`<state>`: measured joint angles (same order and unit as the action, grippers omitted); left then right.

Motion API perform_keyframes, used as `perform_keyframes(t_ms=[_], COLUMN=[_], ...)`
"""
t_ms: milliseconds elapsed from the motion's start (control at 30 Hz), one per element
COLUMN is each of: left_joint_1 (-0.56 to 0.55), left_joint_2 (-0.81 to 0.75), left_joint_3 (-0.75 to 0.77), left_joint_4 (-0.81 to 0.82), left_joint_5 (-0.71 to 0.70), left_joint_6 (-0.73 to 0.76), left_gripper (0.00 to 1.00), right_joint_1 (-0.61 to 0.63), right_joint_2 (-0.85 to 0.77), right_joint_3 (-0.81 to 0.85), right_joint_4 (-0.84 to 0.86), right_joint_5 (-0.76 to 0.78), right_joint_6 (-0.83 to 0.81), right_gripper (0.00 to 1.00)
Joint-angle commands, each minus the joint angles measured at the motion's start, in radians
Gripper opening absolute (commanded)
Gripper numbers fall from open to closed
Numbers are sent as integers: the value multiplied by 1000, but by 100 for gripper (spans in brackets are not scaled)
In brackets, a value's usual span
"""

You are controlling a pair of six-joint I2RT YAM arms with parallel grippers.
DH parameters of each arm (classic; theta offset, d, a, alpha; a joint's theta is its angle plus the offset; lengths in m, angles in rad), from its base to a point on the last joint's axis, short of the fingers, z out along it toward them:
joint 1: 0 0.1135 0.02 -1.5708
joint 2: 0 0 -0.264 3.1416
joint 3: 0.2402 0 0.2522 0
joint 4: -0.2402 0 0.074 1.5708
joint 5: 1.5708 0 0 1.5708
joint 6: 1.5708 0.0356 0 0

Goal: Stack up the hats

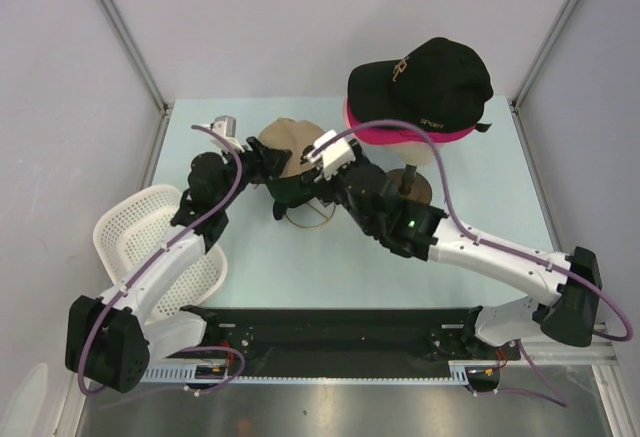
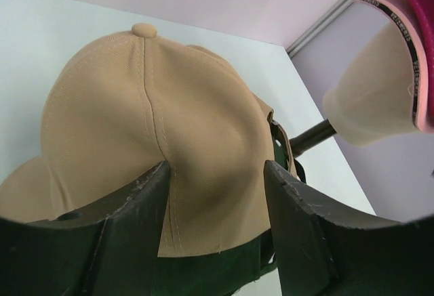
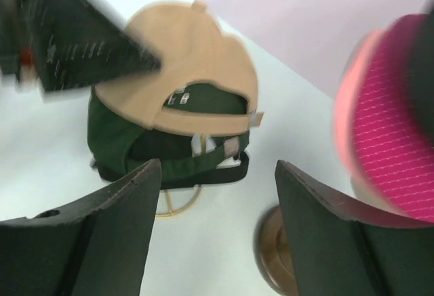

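Pale blue-green table (image 1: 300, 277), matte and flat, closed in at the back and both sides by plain grey-white walls (image 1: 300, 17). Metal corner posts (image 1: 125, 32) at the two far corners. Along the near edge, a black rail (image 1: 340, 322) carrying both arm bases. At the left, beside the left arm, a white mesh basket (image 1: 140, 232).

Toward the far right of the table, a beige mannequin head (image 2: 373, 99) on a dark post with a round brown base (image 1: 410, 189). Wears three caps, one over another: light pink cap (image 2: 420, 86) against the head, magenta cap (image 1: 400, 135) over that, black cap (image 1: 425, 75) with gold lettering on top.

Near the middle, farther back: dark green cap (image 3: 129, 133) on a gold wire stand (image 3: 178, 204), with the tan cap (image 2: 169, 127) sitting over it. Green visible below the tan edge and through the back opening.

As to the left gripper (image 2: 217, 174): set against the tan cap from the left, fingers apart in front of the crown, fabric touching both. Cannot tell whether pinching or only touching.

As to the right gripper (image 3: 217, 167): hangs near the two stacked caps, between them and the mannequin's stand, fingers spread wide, pinching nothing.
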<state>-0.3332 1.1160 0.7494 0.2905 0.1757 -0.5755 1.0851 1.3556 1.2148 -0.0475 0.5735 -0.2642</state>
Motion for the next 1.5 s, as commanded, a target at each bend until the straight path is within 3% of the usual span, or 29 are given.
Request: perform_keyframes(t_ms=[0,133,267,367,500,633,767,967,1200,1467], left_joint_1=[2,2,2,6,51,130,230,252,252,253], left_joint_2=[-68,-119,-165,-209,-232,-243,-197,-99,-67,-32], left_joint_3=[-30,-13,50,54,30,-2,-36,-35,-33,-16], left_joint_4=[33,-14,-126,-212,-281,-283,-232,-153,-122,-129], left_joint_5=[50,13,-53,-171,-171,-113,48,182,202,171], left_joint_6=[-6,11,57,103,109,76,29,9,-7,-11], left_gripper=[62,63,68,72,79,84,87,89,89,90], right_joint_1=[-68,-79,-102,-100,-103,-119,-128,-145,-159,-149], right_joint_2=[17,118,194,220,261,286,301,321,344,335], right_joint_3=[191,371,420,430,428,428,436,420,399,397], right_joint_4=[-199,-288,-295,-290,-290,-279,-284,-269,-221,-336], right_joint_5=[-55,-180,-302,-343,-337,-319,-282,-294,-343,-389], right_joint_6=[302,430,575,606,596,585,573,536,430,387], right_gripper=[70,68,64,61,60,60,60,61,62,61])
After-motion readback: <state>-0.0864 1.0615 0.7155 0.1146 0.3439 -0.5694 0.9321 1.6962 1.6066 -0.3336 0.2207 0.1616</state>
